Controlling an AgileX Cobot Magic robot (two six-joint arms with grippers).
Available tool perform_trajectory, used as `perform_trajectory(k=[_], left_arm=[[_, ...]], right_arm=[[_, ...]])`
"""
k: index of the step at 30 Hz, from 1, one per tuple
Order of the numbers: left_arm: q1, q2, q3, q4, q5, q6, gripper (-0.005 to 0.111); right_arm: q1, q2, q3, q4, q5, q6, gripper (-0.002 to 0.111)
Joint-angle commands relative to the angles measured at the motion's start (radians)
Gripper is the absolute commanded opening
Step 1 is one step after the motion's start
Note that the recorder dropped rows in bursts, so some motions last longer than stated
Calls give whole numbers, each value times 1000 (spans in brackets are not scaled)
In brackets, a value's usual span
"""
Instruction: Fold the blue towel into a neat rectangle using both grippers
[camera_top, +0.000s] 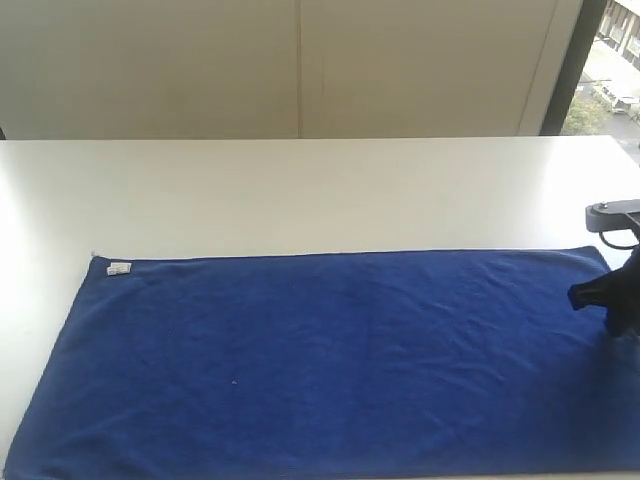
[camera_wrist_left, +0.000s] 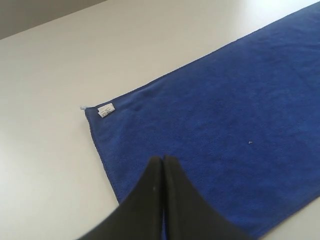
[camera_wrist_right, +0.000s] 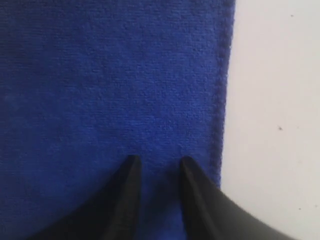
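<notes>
The blue towel (camera_top: 330, 360) lies spread flat and long across the white table (camera_top: 300, 190), with its white tag (camera_top: 119, 268) at the far left corner. My left gripper (camera_wrist_left: 163, 159) is shut with nothing in it and is held high, short of the towel (camera_wrist_left: 225, 125); it is outside the exterior view. My right gripper (camera_wrist_right: 159, 161) is open. Its two fingers stand apart close over the towel (camera_wrist_right: 100, 90), just inside the right short edge. In the exterior view it (camera_top: 600, 298) shows as a black shape at the right border.
Bare white tabletop (camera_wrist_left: 45, 100) runs behind and to the left of the towel. A pale wall (camera_top: 300, 60) stands behind the table, with a window (camera_top: 610, 60) at the far right. The towel's near edge reaches the frame's bottom.
</notes>
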Motion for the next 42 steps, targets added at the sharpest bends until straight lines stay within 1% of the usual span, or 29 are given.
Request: perform_trajectory(k=[1, 4, 10, 13, 18, 22, 26, 29, 31, 34, 36, 42], left_arm=[[-2, -6, 8, -18, 4, -6, 0], [-2, -6, 8, -18, 4, -6, 0], [-2, -6, 8, -18, 4, -6, 0], [-2, -6, 8, -18, 4, -6, 0], [-2, -6, 8, -18, 4, -6, 0], [-2, -6, 8, -18, 4, -6, 0], [-2, -6, 8, -18, 4, -6, 0], [-2, -6, 8, -18, 4, -6, 0], [-2, -6, 8, -18, 4, -6, 0], [-2, -6, 8, -18, 4, -6, 0], [-2, -6, 8, -18, 4, -6, 0], [-2, -6, 8, -21, 4, -6, 0]], right_arm=[[-12, -15, -15, 28, 12, -54, 49], [-22, -15, -15, 6, -5, -56, 48], [-76, -13, -15, 6, -24, -56, 48], [-95, -1, -15, 36, -24, -74, 48], [-95, 29, -15, 122, -20, -152, 48], [-95, 44, -15, 131, -15, -157, 46], [-95, 57, -15, 131, -6, -157, 39], [-95, 69, -15, 137, 8, -160, 32], [-95, 72, -13, 137, 8, -160, 24], [-95, 73, -13, 145, 13, -157, 8], [-95, 73, -13, 147, 13, -157, 0], [-95, 32, -18, 66, 32, -55, 0]])
